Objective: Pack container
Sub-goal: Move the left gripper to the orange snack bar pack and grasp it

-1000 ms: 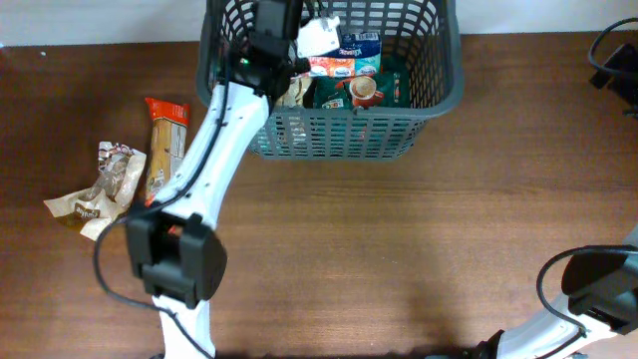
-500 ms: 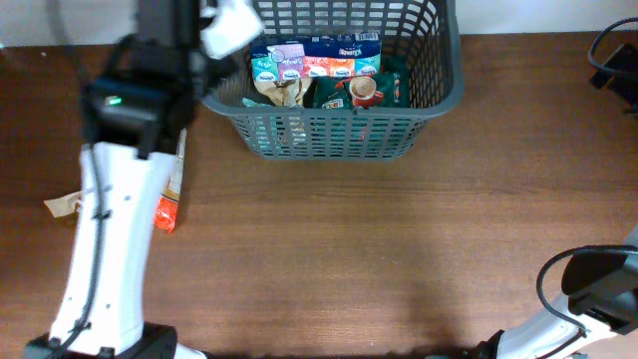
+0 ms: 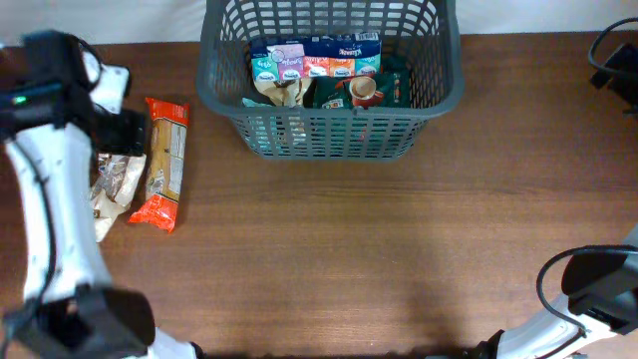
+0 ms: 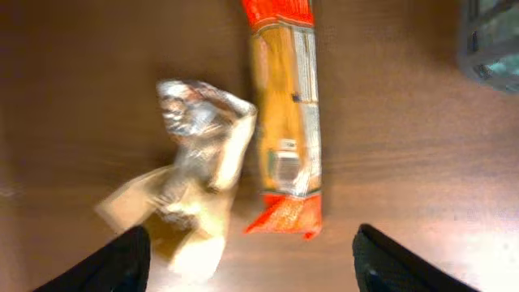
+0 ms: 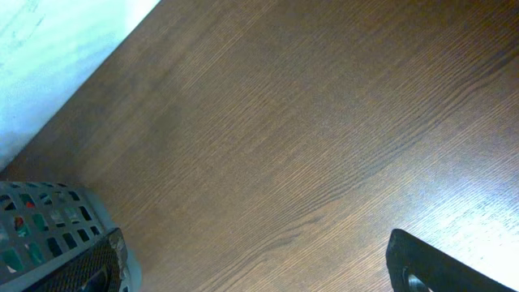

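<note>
Hovering my left gripper (image 4: 258, 264), jaws wide and empty, above the orange snack packet (image 4: 285, 122); container (image 3: 329, 135) well apart, rightward.

A brown wooden table (image 3: 399, 249) holds a long orange-and-yellow snack packet (image 3: 164, 160) lying flat. A crumpled silver-and-tan wrapper (image 4: 195, 174) lies just beside its long edge. A black cable (image 3: 613, 60) loops at the table's far corner.
</note>
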Robot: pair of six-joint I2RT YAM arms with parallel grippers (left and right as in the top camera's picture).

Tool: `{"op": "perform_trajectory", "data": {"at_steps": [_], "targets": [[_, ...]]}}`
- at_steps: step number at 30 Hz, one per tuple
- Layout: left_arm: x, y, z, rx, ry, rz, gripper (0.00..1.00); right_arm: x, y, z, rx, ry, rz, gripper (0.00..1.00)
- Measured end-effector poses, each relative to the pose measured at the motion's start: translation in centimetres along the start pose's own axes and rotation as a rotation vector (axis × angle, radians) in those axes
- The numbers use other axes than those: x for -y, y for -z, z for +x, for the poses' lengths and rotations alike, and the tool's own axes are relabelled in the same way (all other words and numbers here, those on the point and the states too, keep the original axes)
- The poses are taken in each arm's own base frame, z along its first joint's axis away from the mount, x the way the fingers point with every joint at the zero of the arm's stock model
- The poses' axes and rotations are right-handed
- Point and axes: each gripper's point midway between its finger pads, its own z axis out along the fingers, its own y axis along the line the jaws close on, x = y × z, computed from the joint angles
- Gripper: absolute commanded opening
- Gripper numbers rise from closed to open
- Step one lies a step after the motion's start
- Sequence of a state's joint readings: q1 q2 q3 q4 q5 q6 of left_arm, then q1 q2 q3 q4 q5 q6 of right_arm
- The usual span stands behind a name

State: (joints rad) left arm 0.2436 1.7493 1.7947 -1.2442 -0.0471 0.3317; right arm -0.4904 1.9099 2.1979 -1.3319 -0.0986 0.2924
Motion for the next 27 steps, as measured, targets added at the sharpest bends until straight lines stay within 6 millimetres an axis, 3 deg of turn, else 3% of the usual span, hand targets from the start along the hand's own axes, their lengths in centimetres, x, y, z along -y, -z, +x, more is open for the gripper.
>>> {"op": "perform_trajectory", "data": {"at_steps": [4,7,11,21,23,24,26,27], "targets": [[1.8,-8.3,2.1,-0.157,0.019,0.088,0.75,0.0,0.0,0.0,0.000,0.001,0.000,0.99],[2.6,-12.2,3.0,-0.224,0.026,0.119,0.78,0.0,0.0,0.0,0.000,0.001,0.000,0.99],[2.7,-15.0,2.5,-0.221,0.032,0.126,0.78,0.0,0.0,0.0,0.000,0.001,0.000,0.99],[3.8,-19.8,3.9,-0.291,0.034,0.171,0.78,0.0,0.0,0.0,0.000,0.000,0.000,0.99],[3.8,-20.4,4.1,-0.300,0.036,0.168,0.64,0.0,0.0,0.0,0.000,0.002,0.000,0.99],[3.8,-20.6,4.1,-0.300,0.041,0.164,0.49,0.0,0.0,0.0,0.000,0.000,0.000,0.99],[3.5,-20.6,4.1,-0.298,0.045,0.156,0.03,0.0,0.0,0.0,0.000,0.000,0.000,0.99],[3.5,-20.6,4.0,-0.297,0.046,0.155,0.02,0.0,0.0,0.0,0.000,0.001,0.000,0.99]]}}
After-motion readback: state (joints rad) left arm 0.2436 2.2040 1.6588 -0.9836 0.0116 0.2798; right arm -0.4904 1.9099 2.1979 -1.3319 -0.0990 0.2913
